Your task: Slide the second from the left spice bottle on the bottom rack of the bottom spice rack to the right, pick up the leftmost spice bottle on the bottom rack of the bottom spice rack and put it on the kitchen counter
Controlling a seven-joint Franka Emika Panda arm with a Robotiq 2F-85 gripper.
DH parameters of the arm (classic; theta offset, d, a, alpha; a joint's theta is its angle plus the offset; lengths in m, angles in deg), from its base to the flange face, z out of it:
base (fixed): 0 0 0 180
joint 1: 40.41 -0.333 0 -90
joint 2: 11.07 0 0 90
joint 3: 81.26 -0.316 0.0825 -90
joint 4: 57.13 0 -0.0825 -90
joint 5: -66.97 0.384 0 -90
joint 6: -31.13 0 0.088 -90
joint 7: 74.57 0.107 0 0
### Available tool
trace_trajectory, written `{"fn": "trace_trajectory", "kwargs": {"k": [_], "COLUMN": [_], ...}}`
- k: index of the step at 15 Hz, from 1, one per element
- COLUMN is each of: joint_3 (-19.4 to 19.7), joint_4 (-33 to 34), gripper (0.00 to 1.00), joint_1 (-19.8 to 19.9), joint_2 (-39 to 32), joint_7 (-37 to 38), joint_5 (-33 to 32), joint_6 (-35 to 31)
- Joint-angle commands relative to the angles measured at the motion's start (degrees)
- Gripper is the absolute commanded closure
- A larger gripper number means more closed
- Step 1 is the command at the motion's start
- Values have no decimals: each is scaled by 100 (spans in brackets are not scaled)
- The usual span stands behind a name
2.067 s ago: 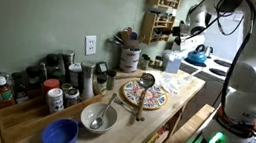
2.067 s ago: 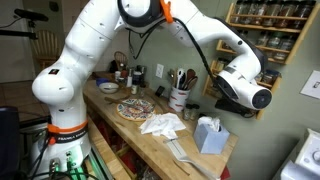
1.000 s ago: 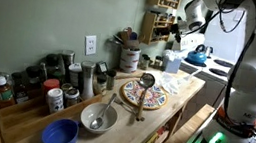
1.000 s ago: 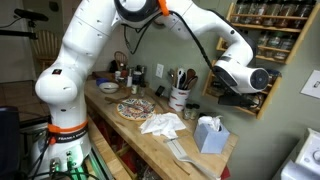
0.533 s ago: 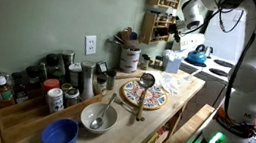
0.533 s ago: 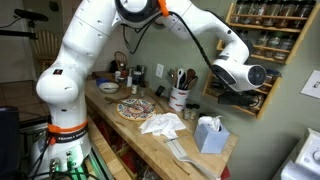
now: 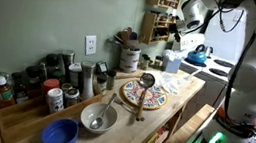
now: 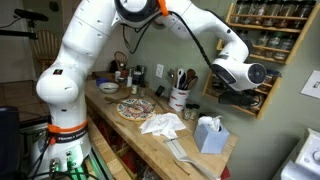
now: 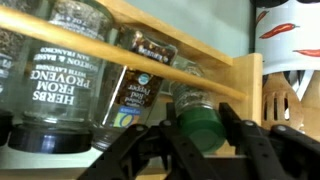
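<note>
- My claw (image 9: 201, 138) straddles the green-lidded jar (image 9: 200, 120) beside the bottom spice rack's (image 9: 246, 90) end post.
- Jaws half closed; whether they touch the jar I cannot tell.

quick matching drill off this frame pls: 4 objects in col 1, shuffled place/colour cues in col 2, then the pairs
Column 1
1 kettle
2 blue bowl
3 tissue box
4 spice jar closest to the wrist camera

Column 2
A green lid, in the bottom spice rack
B beside the white bowl
C on the stove
D next to the crumpled white cloth

Pairs: 1-C, 2-B, 3-D, 4-A
</note>
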Motion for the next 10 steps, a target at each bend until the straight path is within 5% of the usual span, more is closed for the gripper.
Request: {"fn": "trace_trajectory", "kwargs": {"k": [1, 10], "joint_3": [-11, 66], "joint_4": [-196, -509], "gripper": [79, 79], "joint_1": [17, 176], "joint_2": [247, 638], "joint_7": [102, 260], "joint_5": [-136, -55], "joint_6": [-106, 110]}}
